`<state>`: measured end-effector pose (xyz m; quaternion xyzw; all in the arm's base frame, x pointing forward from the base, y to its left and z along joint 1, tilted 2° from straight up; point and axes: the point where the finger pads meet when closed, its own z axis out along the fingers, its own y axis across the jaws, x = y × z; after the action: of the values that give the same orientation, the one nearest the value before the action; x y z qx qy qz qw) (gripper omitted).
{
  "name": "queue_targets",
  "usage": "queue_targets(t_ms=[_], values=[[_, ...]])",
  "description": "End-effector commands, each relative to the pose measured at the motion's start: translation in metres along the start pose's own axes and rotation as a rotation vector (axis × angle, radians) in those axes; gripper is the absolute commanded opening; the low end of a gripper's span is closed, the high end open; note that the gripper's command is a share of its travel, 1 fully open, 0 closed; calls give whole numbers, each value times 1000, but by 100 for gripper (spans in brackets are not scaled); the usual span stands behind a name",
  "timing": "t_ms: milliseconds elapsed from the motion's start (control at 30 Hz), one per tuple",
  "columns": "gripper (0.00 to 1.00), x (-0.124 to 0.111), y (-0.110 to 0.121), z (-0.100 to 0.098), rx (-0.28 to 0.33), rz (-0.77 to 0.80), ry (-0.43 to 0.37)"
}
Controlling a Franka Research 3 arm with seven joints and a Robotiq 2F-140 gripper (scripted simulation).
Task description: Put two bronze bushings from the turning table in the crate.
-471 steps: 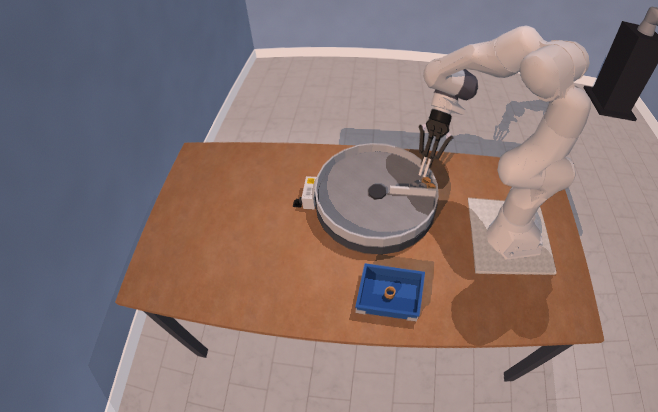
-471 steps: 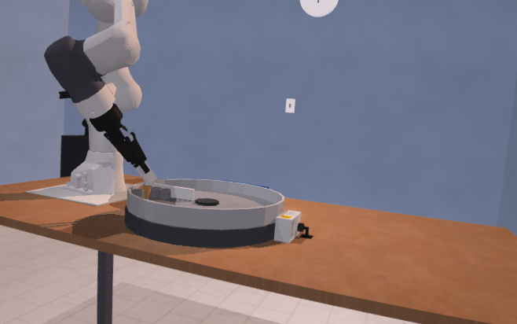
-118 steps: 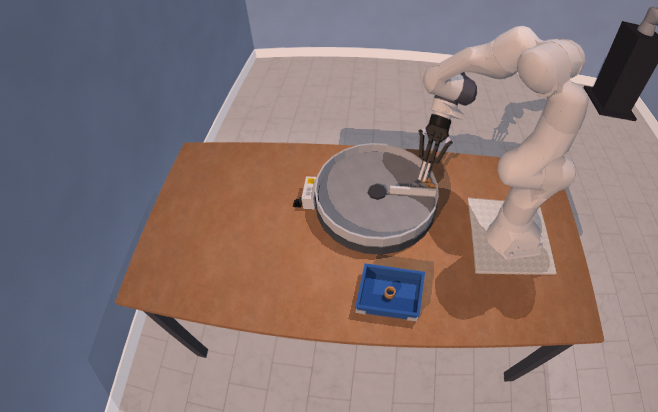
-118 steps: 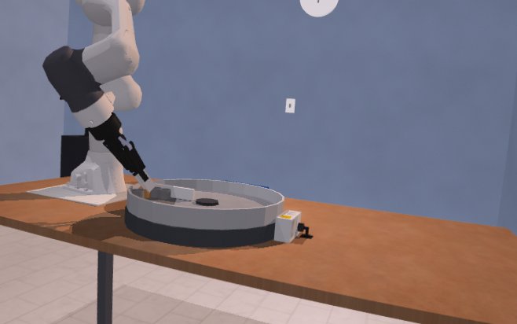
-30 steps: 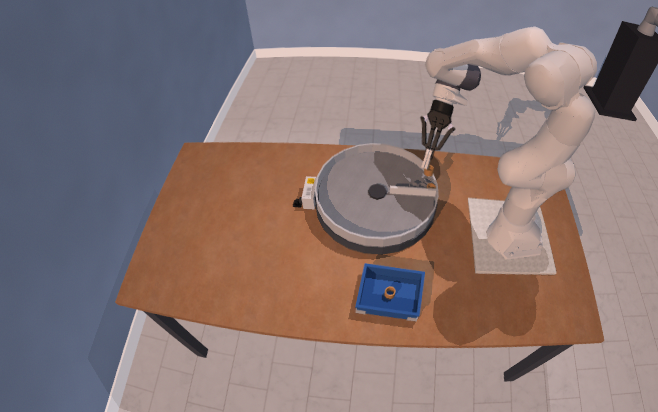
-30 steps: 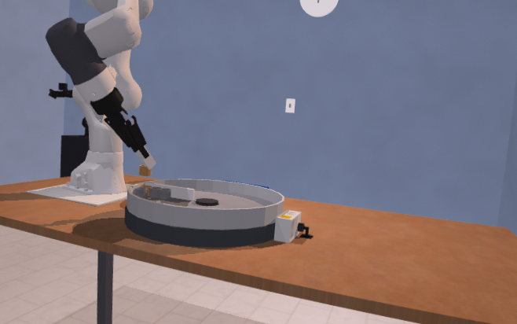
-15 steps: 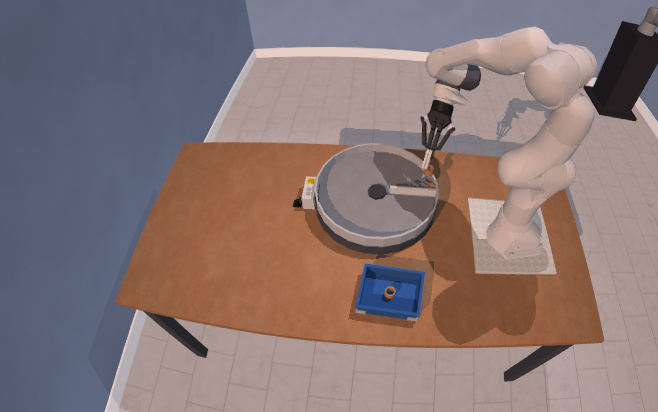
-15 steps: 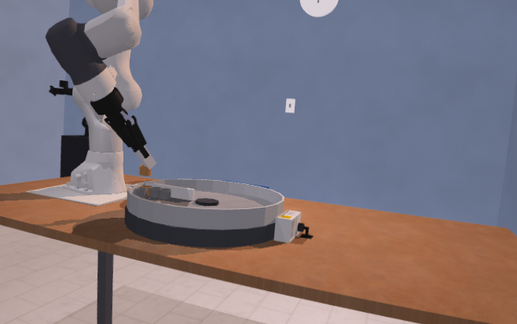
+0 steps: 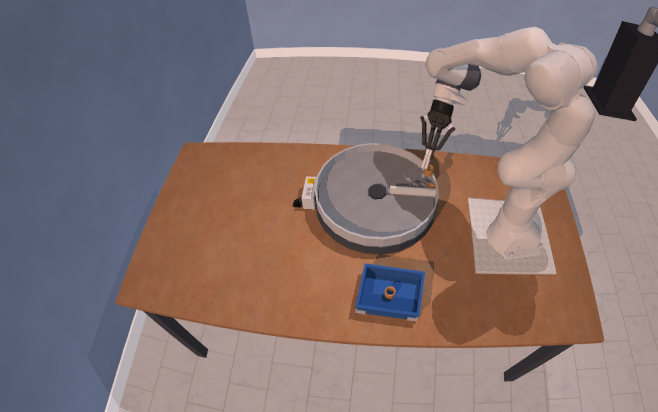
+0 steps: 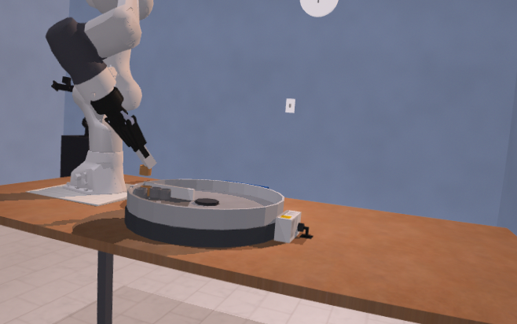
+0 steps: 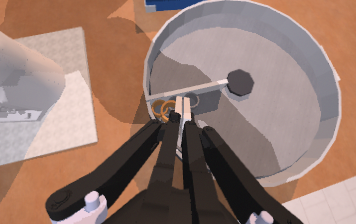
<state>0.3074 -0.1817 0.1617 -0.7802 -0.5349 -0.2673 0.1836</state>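
Observation:
My gripper (image 9: pixel 428 165) is shut on the wall of a bronze bushing (image 9: pixel 429 172) and holds it above the right rim of the grey turning table (image 9: pixel 376 195). In the side view the bushing (image 10: pixel 145 170) hangs from the fingertips (image 10: pixel 150 163), clear of the table rim. In the wrist view the bronze ring (image 11: pixel 161 108) sits just left of the closed fingertips. Several grey bushings (image 10: pixel 157 193) stand on the turning table against its white sweeper bar (image 9: pixel 411 189). The blue crate (image 9: pixel 391 291) near the table's front edge holds one bronze bushing (image 9: pixel 390 289).
A white control box (image 9: pixel 309 192) sits at the turning table's left side. The robot base stands on a white mat at the right. A black cabinet (image 9: pixel 625 70) stands behind the robot.

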Motion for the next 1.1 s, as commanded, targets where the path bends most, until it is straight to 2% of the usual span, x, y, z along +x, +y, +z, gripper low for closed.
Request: queue_targets(t_ms=[0,233,500,567,1067], values=[[0,3,0,1,-2,7,5],[0,18,-5,13,-2,7,5],[0,62,-18,50,-2,7,5],[0,62,-18,50,-2,7,5],[0,191,-58,157,-2,7,5]])
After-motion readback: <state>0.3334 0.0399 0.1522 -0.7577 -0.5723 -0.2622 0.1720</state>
